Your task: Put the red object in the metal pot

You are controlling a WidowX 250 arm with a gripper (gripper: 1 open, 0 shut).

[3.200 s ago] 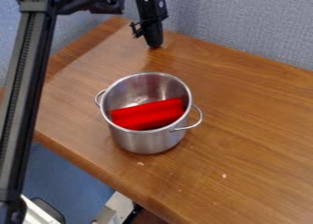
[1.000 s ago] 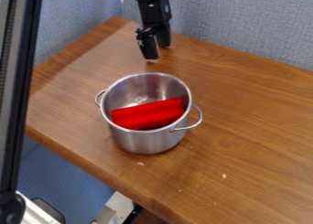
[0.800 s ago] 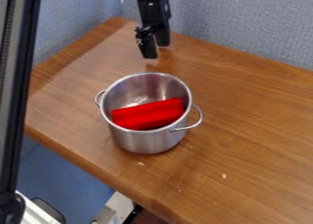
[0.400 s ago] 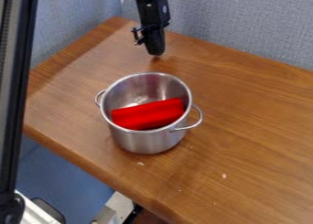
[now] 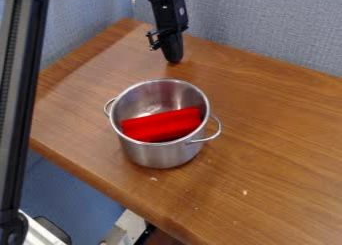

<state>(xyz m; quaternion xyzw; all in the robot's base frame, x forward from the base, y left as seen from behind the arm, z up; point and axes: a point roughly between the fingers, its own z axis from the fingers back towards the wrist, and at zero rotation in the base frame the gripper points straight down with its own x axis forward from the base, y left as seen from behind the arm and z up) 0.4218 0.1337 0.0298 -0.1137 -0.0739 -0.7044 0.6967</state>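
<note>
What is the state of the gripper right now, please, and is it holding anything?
Gripper: closed, holding nothing, hanging over the far part of the table. The red object already lies inside the metal pot.

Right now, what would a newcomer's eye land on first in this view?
The red object lying inside the metal pot, near the front middle of the wooden table, stands out first. Next comes the black tool, shut and empty, poised over the table's far edge, well apart from the pot.
</note>
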